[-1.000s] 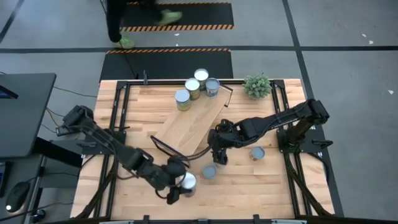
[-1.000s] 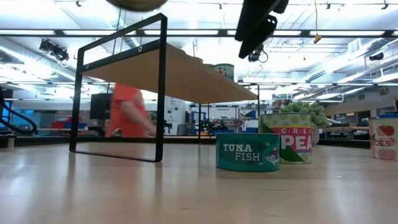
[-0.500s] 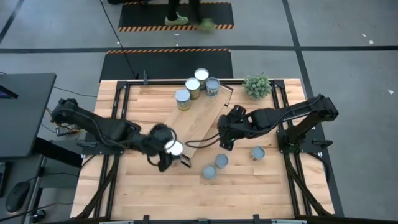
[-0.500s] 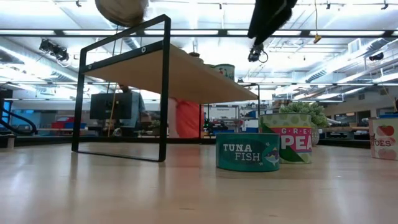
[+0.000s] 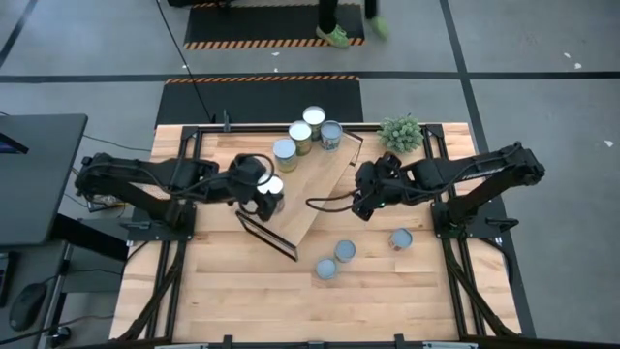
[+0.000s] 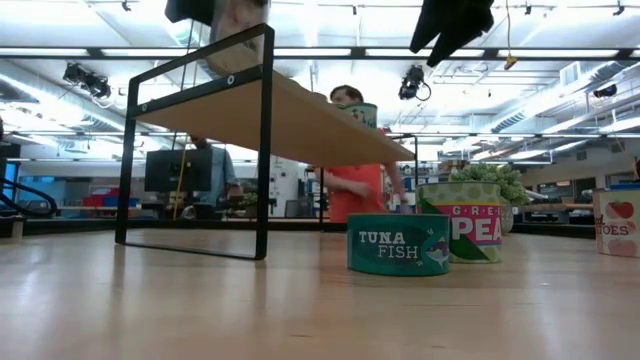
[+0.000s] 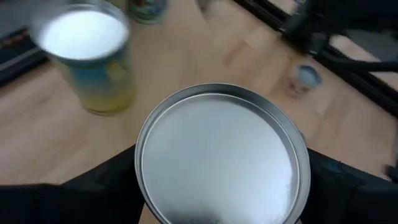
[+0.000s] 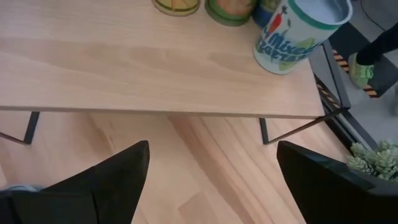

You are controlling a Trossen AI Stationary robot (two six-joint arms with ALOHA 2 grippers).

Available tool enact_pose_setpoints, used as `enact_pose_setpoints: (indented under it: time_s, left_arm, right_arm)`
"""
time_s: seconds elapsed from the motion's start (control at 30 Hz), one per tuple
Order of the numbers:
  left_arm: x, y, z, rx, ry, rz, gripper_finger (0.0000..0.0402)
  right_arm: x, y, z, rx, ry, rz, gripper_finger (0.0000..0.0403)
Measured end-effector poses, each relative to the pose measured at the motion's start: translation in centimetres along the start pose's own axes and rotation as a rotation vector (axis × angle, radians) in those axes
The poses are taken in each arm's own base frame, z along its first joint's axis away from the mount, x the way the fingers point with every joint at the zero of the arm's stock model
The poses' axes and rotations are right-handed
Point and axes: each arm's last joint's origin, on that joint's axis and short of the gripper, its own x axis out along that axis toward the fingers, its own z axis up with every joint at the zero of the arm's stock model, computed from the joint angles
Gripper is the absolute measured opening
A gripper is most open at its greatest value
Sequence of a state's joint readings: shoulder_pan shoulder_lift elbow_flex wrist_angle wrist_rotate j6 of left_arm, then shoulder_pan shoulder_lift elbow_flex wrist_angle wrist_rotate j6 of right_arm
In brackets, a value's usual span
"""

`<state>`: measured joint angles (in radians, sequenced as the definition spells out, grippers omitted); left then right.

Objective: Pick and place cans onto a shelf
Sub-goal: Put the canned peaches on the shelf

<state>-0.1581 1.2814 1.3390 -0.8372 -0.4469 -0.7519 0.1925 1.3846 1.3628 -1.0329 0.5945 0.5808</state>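
Note:
My left gripper [image 5: 263, 194] is shut on a can with a silvery top [image 7: 222, 155] and holds it above the left end of the shelf [image 5: 308, 189], a long light-wood board on black frame ends. Several cans [image 5: 300, 136] stand on the shelf's far end. One of them, white-topped [image 7: 87, 43], is close to the held can. My right gripper [image 5: 366, 204] is open and empty, raised by the shelf's right side [image 8: 161, 68]. Three cans [image 5: 341, 250] stand upright on the table in front of the shelf. My left gripper pinches the can between its two fingers, one on each opposite side of the side wall [image 7: 138, 186], just under the top rim. The can is upright, top up, lifted clear above the shelf board. How far back it reaches between the fingers does not show.
A small green plant [image 5: 400, 133] stands at the table's far right. In the low view a tuna can [image 6: 398, 243], a peas can [image 6: 462, 222] and a tomato can [image 6: 618, 222] stand on the table. A person [image 6: 358, 180] walks behind the table.
My left gripper has carried the can from near the table's front edge up and toward the far edge, to above the shelf's left end. My right gripper has risen and drawn back toward the table's far right, away from the cans on the table.

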Motion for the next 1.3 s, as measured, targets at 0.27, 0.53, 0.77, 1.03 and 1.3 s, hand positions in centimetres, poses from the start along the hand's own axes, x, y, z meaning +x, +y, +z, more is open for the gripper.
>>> enact_pose_setpoints:
  time_s: [0.27,0.53,0.77,1.03,1.3]
  left_arm:
    - [0.9,1.8,0.6,-0.059,-0.095,0.200,0.0315]
    - [3.4,2.5,-1.8,-0.058,-0.101,0.251,0.0315]
    - [4.4,3.0,-2.6,-0.030,-0.200,0.339,0.0315]
    - [5.8,3.4,-3.8,-0.023,-0.226,0.341,0.0315]
    - [6.0,3.8,-3.5,0.045,-0.209,0.353,0.0316]
  right_arm:
    - [0.1,-0.3,0.1,-0.005,0.001,-0.007,0.0360]
    - [0.1,-0.3,0.2,-0.008,-0.001,-0.006,0.0360]
    - [0.1,-0.2,0.2,-0.012,-0.003,-0.001,0.0360]
    - [0.1,-0.2,0.2,-0.007,0.000,0.009,0.0360]
    - [0.1,0.0,0.4,0.004,-0.015,0.025,0.0360]
